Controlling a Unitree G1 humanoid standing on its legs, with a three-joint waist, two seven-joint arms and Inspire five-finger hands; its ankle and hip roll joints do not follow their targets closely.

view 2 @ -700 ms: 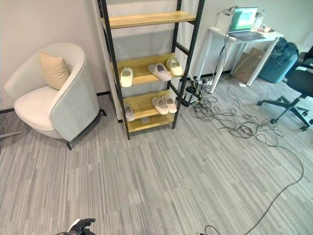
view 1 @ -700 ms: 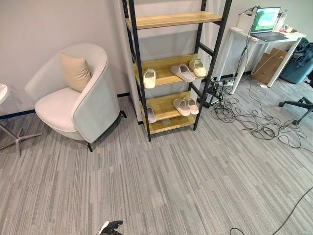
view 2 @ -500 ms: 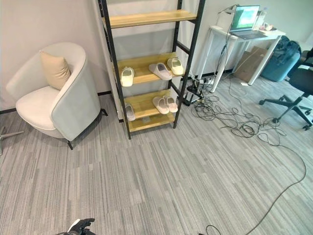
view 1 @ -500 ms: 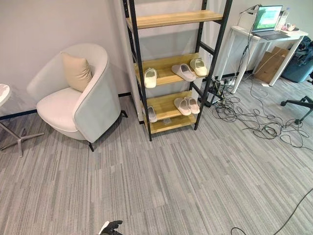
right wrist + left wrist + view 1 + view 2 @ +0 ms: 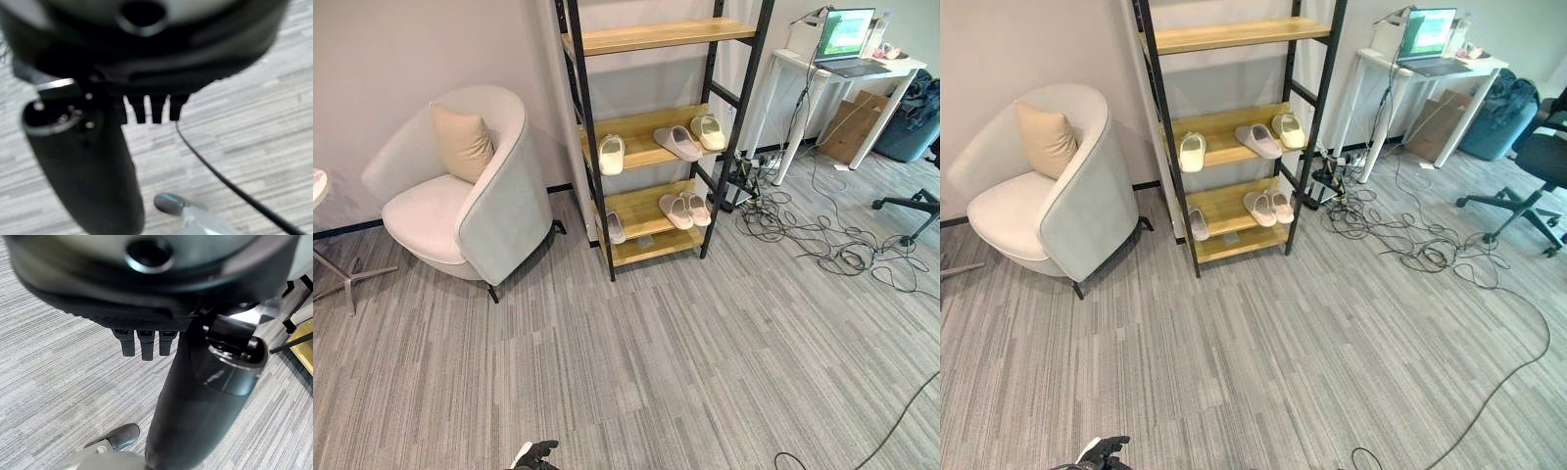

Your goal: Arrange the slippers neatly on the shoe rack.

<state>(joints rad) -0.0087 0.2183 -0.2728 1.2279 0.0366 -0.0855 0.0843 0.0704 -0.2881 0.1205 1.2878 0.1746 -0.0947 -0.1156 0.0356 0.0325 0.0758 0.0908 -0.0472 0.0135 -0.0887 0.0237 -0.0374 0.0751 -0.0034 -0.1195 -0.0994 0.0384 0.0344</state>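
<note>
slippers (image 5: 677, 143) sit scattered across the shoe rack (image 5: 651, 147) middle and lower shelves, well away from me. left hand (image 5: 142, 340) and right hand (image 5: 151, 110) hang relaxed, fingers straight, holding nothing. they look like light, soft foam; i'd pinch one at the strap.

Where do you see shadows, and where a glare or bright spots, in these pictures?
Left eye view: the pale grey round armchair throws a soft shadow on the grey striped carpet beneath it, and the open laptop's screen glows bright. Left wrist view: a small glint of light sits on the glossy dark thumb of the left hand. Right wrist view: the right hand looks dark, with no strong glare.
</note>
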